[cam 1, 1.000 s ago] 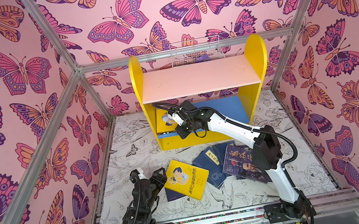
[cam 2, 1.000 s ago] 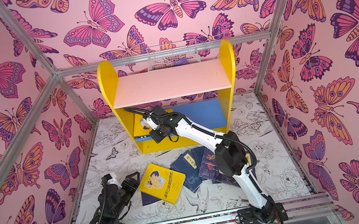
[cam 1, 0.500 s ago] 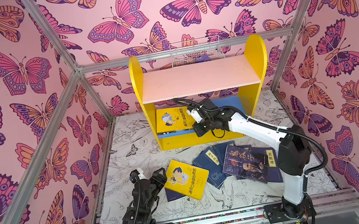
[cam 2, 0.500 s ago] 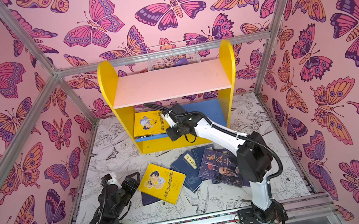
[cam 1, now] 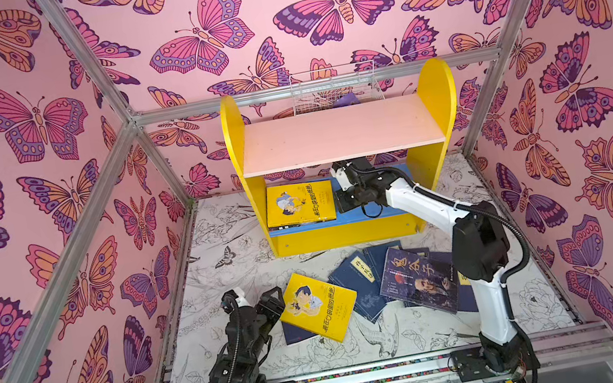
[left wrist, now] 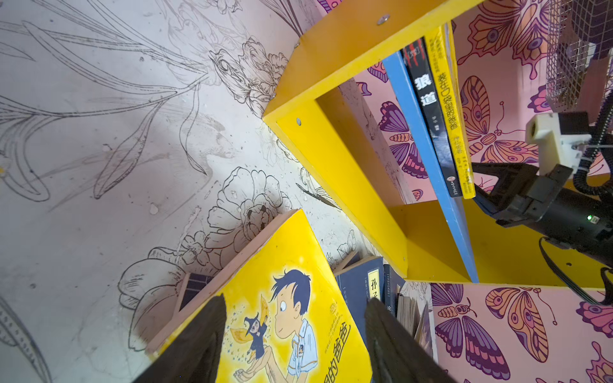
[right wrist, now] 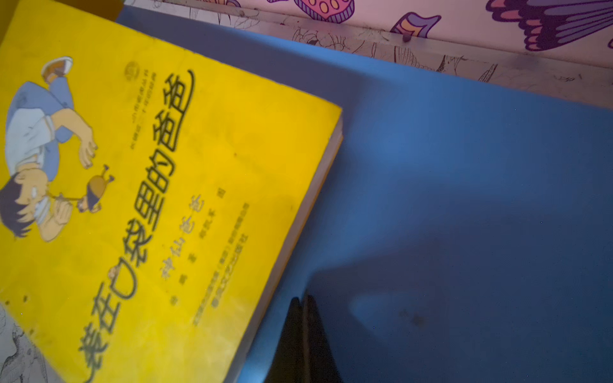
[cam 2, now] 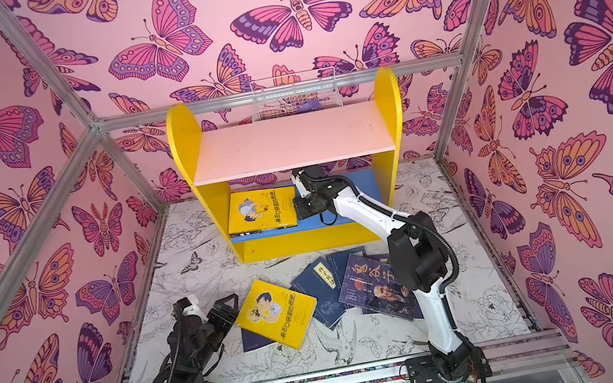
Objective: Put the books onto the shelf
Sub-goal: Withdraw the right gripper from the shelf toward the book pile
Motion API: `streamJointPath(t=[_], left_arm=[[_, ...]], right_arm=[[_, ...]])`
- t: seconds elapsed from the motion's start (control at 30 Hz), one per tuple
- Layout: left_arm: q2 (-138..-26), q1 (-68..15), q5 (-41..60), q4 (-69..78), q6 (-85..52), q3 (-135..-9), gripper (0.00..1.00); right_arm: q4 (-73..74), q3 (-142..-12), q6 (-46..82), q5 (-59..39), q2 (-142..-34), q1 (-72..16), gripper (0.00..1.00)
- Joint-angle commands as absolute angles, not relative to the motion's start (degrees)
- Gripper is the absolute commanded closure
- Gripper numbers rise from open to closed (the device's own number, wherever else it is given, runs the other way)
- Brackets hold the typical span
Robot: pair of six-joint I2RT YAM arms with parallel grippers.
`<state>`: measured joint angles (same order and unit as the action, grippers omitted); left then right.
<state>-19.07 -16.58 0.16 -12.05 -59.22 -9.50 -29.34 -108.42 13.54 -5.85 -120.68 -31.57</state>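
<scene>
Risk sits beside the right pincer [right wrist: 303,331], pressed together and empty on the shelf [cam 1: 379,205]: swinging out, it may drag the shelved yellow book [cam 1: 299,203] alongside. Left pincer [left wrist: 292,345], spread apart, hovers at the left edge of another yellow book [left wrist: 285,318] on the surface.

The right tool [cam 1: 345,205], jaws closed, slides rightward along the shelf's blue lower board [cam 1: 392,207], clearing the yellow book [cam 1: 298,203] it covered a second earlier.
</scene>
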Motion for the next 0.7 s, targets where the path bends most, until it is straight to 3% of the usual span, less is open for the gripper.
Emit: streamJointPath(t=[0.0, 0.37, 0.5, 0.67], left_arm=[[-18.4, -17.0, -0.3, -12.7, -58.8, -9.7, 0.31], [-18.7, -17.0, -0.2, -12.7, -58.4, -9.9, 0.32], [-18.9, -17.0, -0.1, -12.6, -58.1, -10.2, 0.32], [-19.2, -17.0, -0.3, -13.3, -57.1, -10.3, 0.32]], right_arm=[[-31.0, -112.0, 13.9, -7.7, -123.9, -31.3, 1.0], [-25.4, -109.1, 16.6, -13.5, -123.0, -32.9, 1.0], [-22.3, -103.8, 19.0, -2.6, -119.0, -32.8, 0.96], [-14.8, -90.4, 26.1, 14.8, -109.1, -31.7, 0.8]])
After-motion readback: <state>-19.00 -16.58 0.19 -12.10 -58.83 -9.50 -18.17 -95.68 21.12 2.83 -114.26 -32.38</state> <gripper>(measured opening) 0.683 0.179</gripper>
